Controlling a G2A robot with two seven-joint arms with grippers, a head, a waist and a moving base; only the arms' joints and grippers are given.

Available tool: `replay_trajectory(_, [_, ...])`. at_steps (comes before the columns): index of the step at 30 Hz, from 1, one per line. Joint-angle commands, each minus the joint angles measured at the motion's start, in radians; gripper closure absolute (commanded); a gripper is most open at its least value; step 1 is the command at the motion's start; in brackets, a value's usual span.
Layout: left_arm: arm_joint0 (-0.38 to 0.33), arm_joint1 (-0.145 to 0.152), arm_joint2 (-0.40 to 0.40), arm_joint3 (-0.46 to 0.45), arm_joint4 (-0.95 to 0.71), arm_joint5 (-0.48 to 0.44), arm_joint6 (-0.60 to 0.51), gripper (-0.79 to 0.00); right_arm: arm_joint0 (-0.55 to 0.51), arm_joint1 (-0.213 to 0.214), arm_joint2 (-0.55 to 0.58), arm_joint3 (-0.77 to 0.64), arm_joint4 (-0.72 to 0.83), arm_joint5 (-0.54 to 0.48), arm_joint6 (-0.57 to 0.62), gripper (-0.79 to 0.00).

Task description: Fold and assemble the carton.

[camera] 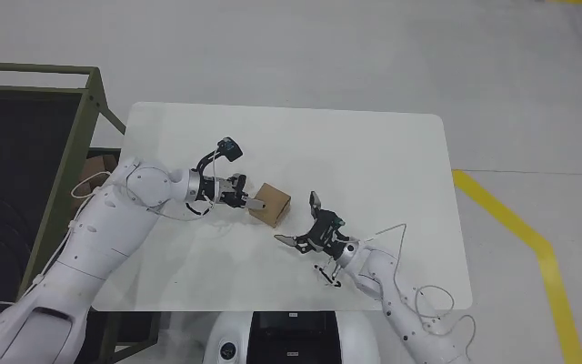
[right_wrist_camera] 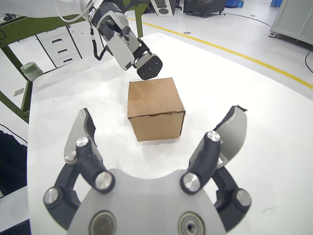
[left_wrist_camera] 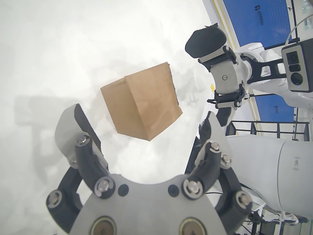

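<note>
A small brown carton (camera: 271, 203) stands closed as a cube on the white table (camera: 382, 155), its top flap edge ragged on the side facing the right arm. My left gripper (camera: 238, 191) is open just beside the carton's left side, apart from it. The left wrist view has the carton (left_wrist_camera: 146, 91) just beyond the open left gripper (left_wrist_camera: 143, 113). My right gripper (camera: 300, 220) is open a short way off the carton's near-right side. From the right wrist, the carton (right_wrist_camera: 155, 103) sits ahead of the right gripper (right_wrist_camera: 161, 112), and a left fingertip pad (right_wrist_camera: 149, 68) hovers by its far top edge.
A green metal frame (camera: 86, 114) with a dark bin stands off the table's left edge. A yellow floor line (camera: 518, 227) runs to the right of the table. The carton sits left of the table's middle, about midway between front and back.
</note>
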Motion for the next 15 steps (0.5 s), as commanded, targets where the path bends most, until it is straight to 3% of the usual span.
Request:
replay_trajectory(1, [0.000, 0.000, 0.000, 0.000, 0.000, 0.000, 0.000, -0.785, 0.000, 0.000, -0.004, -0.002, -0.006, 0.001, 0.006, -0.785])
replay_trajectory(15, [0.000, 0.000, 0.000, 0.000, 0.000, 0.000, 0.000, -0.785, 0.188, -0.028, -0.122, 0.280, -0.061, -0.011, -0.102, -0.785])
